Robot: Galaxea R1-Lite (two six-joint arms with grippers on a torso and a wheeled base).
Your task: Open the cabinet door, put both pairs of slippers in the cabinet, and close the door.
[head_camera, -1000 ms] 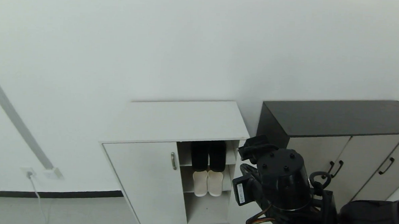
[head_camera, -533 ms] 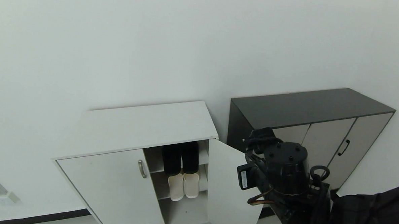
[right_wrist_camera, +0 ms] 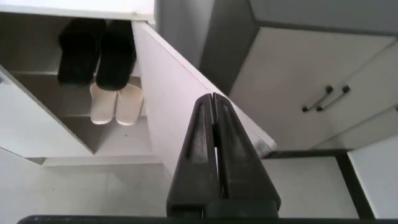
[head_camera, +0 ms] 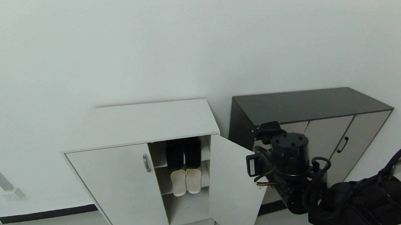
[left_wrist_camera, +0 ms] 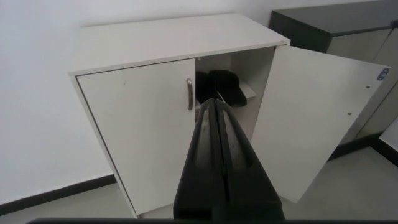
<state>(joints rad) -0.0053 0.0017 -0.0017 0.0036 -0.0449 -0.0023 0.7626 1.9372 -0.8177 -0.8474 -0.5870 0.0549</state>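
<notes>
With the black foam slippers (head_camera: 183,153) and cream slippers (head_camera: 185,181) shelved inside the white wooden cabinet (head_camera: 152,120), we judged our right gripper (right_wrist_camera: 214,99), fingers together, should push the open door (head_camera: 234,185) near its free edge.

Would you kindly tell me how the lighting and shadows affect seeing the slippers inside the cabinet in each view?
Head view: even, soft light; the black slippers sink into the shaded upper shelf of the cabinet, the white slippers stand out. Left wrist view: the black pair is dim in shadow. Right wrist view: both pairs read plainly, no glare.
</notes>
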